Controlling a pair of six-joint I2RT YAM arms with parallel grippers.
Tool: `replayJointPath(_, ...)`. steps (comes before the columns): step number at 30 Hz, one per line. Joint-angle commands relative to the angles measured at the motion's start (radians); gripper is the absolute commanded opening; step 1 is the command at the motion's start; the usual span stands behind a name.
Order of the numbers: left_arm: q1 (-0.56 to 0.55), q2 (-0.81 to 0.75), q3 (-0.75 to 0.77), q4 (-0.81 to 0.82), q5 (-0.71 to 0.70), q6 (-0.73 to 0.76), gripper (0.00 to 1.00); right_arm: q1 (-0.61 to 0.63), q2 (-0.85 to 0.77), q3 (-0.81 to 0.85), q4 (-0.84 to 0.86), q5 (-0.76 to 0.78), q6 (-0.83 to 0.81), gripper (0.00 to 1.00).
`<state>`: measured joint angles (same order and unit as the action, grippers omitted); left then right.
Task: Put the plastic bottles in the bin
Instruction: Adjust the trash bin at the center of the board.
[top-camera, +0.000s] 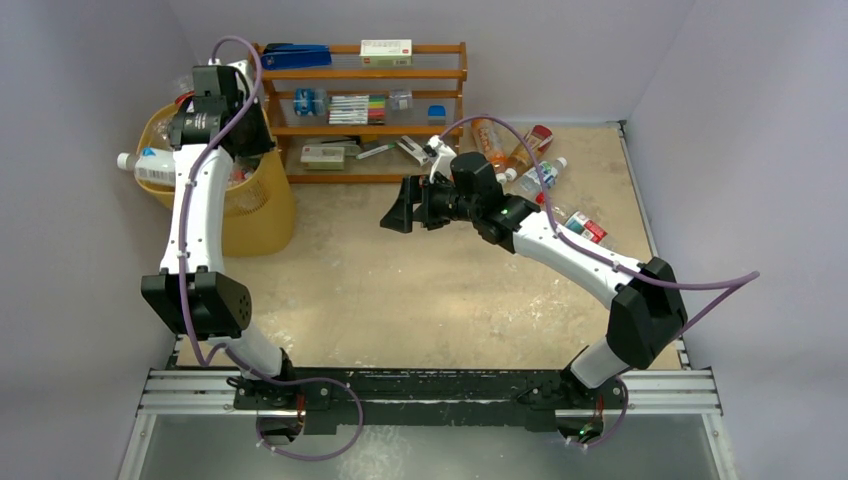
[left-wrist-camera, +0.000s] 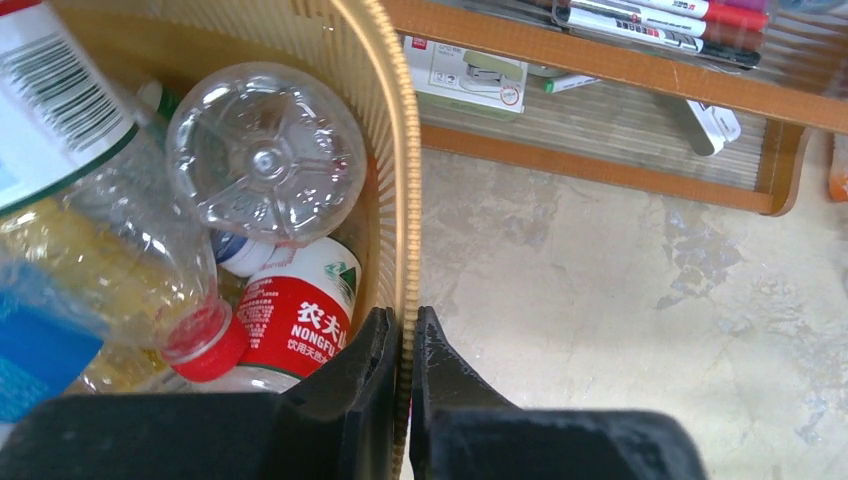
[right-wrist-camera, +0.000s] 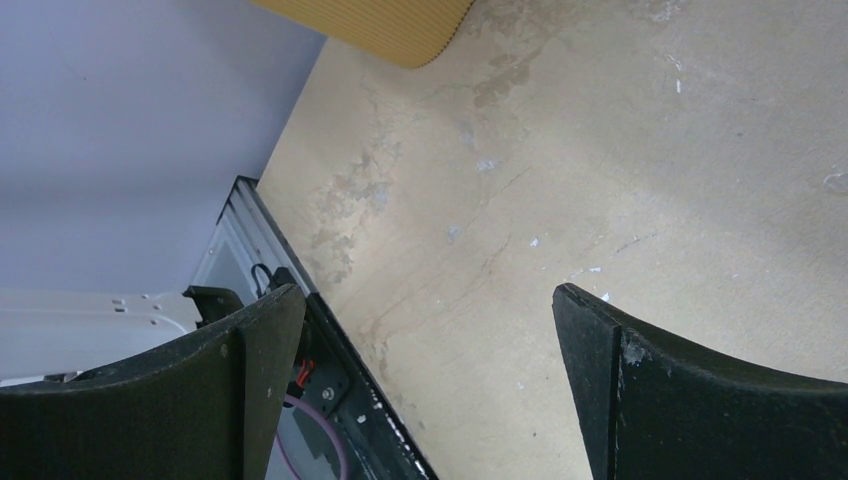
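Left gripper (left-wrist-camera: 405, 345): fingers pressed together, pinching the rim of the yellow bin (left-wrist-camera: 398, 150).
Right gripper (right-wrist-camera: 425, 295): fingers wide apart, holding nothing, up over the table (top-camera: 420, 290).
Bottles inside (left-wrist-camera: 265, 150): several piled in the bin, one clear with its bottom up, one with a red label.
Bottle on the rim (top-camera: 140, 165): sticks out over the bin's left edge.
Other bottles (top-camera: 525, 150): lie on the table beside the wooden shelf (top-camera: 365, 75).

Bright, soft light fills every view, and the arms (top-camera: 190, 220) leave only pale shadows on the table (top-camera: 400, 300). In the left wrist view, white shiny spots sit on a clear bottle (left-wrist-camera: 265, 150) at ten o'clock. The nearest bottle (left-wrist-camera: 90, 250), at nine o'clock, looks fuzzy.
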<state>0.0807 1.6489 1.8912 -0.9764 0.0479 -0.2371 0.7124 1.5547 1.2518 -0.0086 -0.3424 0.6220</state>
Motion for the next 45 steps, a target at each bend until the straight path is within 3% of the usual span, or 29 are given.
replayJointPath(1,-0.008,-0.022,0.004,-0.003,0.036,-0.059,0.0,0.001,-0.046,-0.007,0.035,-0.006,-0.001,0.96)
replayJointPath(15,-0.093,-0.028,0.047,0.014,0.162,-0.129,0.0,-0.001,-0.093,-0.017,0.027,0.021,0.011,0.96)
replayJointPath(28,-0.422,0.024,0.114,0.017,0.092,-0.184,0.0,-0.016,-0.177,-0.014,-0.063,0.084,-0.016,0.96)
replayJointPath(31,-0.456,0.041,0.082,0.012,0.081,-0.165,0.16,-0.028,-0.207,-0.033,-0.07,0.086,-0.016,0.96)
replayJointPath(33,-0.462,0.041,0.029,0.013,0.066,-0.149,0.43,-0.031,-0.22,-0.044,-0.073,0.086,-0.016,0.96)
replayJointPath(40,-0.467,0.029,-0.025,-0.017,-0.032,-0.109,0.6,-0.036,-0.233,-0.067,-0.071,0.082,-0.015,0.96)
replayJointPath(43,-0.467,0.021,-0.039,-0.023,-0.042,-0.097,0.55,-0.035,-0.232,-0.075,-0.06,0.076,-0.012,0.96)
replayJointPath(44,-0.469,0.019,-0.04,-0.026,-0.044,-0.097,0.47,-0.035,-0.232,-0.076,-0.058,0.076,-0.01,0.96)
replayJointPath(45,-0.468,0.02,-0.034,-0.028,-0.042,-0.095,0.28,-0.036,-0.232,-0.078,-0.056,0.075,-0.01,0.96)
